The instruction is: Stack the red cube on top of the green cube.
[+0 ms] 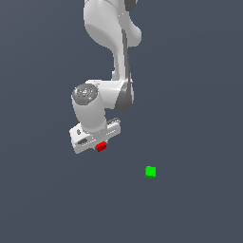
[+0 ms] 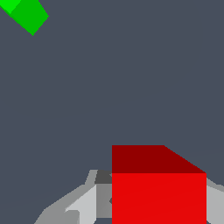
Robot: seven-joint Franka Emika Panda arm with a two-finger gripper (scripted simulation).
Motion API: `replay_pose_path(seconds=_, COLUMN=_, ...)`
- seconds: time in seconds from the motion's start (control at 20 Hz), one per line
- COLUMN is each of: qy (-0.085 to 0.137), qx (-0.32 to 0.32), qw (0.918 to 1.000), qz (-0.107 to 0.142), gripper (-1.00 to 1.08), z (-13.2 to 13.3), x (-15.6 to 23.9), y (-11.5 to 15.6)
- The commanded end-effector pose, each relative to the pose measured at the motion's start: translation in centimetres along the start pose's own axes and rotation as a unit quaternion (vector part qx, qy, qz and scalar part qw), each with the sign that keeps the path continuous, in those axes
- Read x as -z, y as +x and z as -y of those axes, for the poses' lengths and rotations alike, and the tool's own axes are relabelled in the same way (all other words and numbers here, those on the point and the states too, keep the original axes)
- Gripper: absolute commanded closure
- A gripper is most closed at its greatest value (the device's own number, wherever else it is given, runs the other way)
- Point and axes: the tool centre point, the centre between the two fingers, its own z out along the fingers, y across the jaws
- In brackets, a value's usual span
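1. Over the dark grey surface (image 1: 199,95), toward the exterior view's left, the white arm (image 1: 111,33) reached down with its gripper (image 1: 98,144) at the lower end.
2. At the gripper's underside, the red cube (image 1: 100,146) was seen, partly covered by the gripper body in the exterior view.
3. From the wrist view, the red cube (image 2: 158,192) sat between the grey fingers (image 2: 83,203), one on each flank, each flush against it. The gripper (image 2: 153,205) was closed narrowly upon the cube.
4. Whether the red cube rested on the surface or was raised clear of it could not be determined from either view.
5. On the surface, the green cube (image 1: 150,172) lay alone, well apart from the gripper, toward the exterior view's right and lower in that view.
6. At the wrist view's edge, the green cube (image 2: 27,14) was only partly within the picture, untouched.
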Motion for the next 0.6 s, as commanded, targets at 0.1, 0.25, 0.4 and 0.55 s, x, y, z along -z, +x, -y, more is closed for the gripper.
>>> replay_pose_path(seconds=0.1, qy=0.000, qx=0.001, qw=1.0000, qz=0.000, gripper=1.08, z=2.4, x=-0.8, y=3.0)
replay_pose_path(seconds=0.25, qy=0.000, qx=0.001, qw=1.0000, qz=0.000, gripper=1.08, z=4.3, x=-1.4, y=5.3)
replay_pose_path(seconds=0.4, qy=0.000, qx=0.001, qw=1.0000, qz=0.000, gripper=1.08, z=6.3, x=-2.0, y=7.8)
replay_pose_path(seconds=0.55, qy=0.000, qx=0.001, qw=1.0000, qz=0.000, gripper=1.08, z=8.3, x=-2.7, y=10.3)
